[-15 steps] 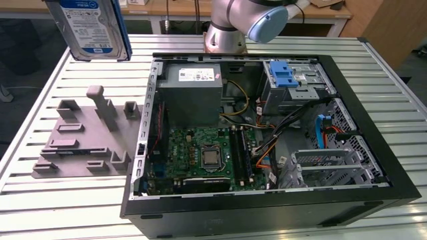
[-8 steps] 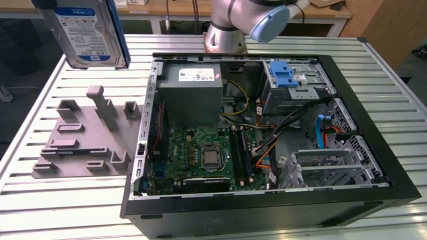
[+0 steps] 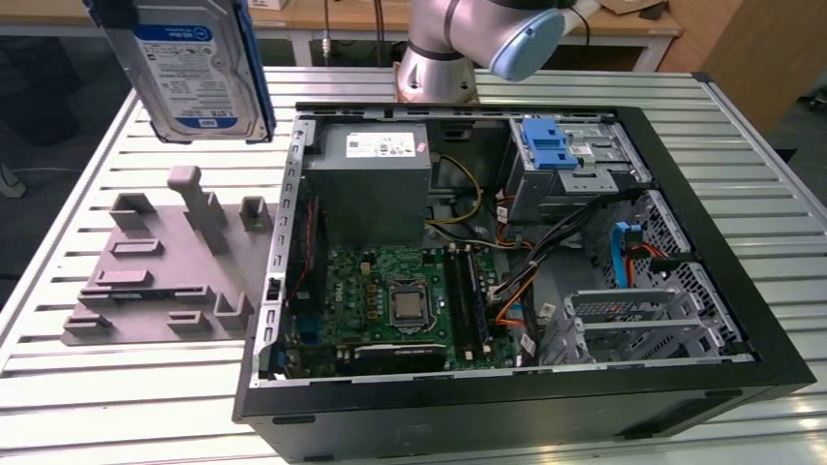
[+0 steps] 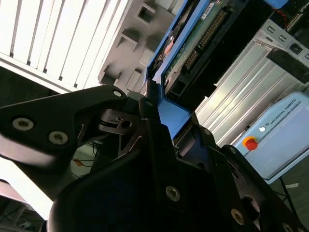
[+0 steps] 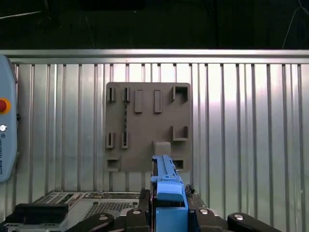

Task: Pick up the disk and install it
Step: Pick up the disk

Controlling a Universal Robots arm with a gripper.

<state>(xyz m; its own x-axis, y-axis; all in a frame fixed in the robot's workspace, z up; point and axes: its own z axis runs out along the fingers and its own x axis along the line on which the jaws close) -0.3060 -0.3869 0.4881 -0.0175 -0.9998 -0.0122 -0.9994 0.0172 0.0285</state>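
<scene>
The disk (image 3: 200, 73), a silver drive with a white-and-blue label in a blue carrier, hangs upright high above the table at the exterior view's left, over the grey fixture plate (image 3: 168, 262). Its top runs out of that picture. In the first wrist view my gripper (image 5: 169, 210) is shut on the blue carrier edge (image 5: 166, 186), with the fixture plate (image 5: 147, 125) straight below. In the second wrist view the black fingers (image 4: 154, 111) clamp the blue frame, and the disk's green circuit-board side (image 4: 193, 41) faces the camera.
An open black computer case (image 3: 723, 320) lies at the exterior view's right, holding a grey box (image 3: 375, 184), a motherboard (image 3: 401, 300) and a silver cage with a blue latch (image 3: 563, 155). The arm's base (image 3: 440, 58) stands behind it on the slatted metal table (image 3: 116, 407). A pendant (image 5: 5, 121) lies nearby.
</scene>
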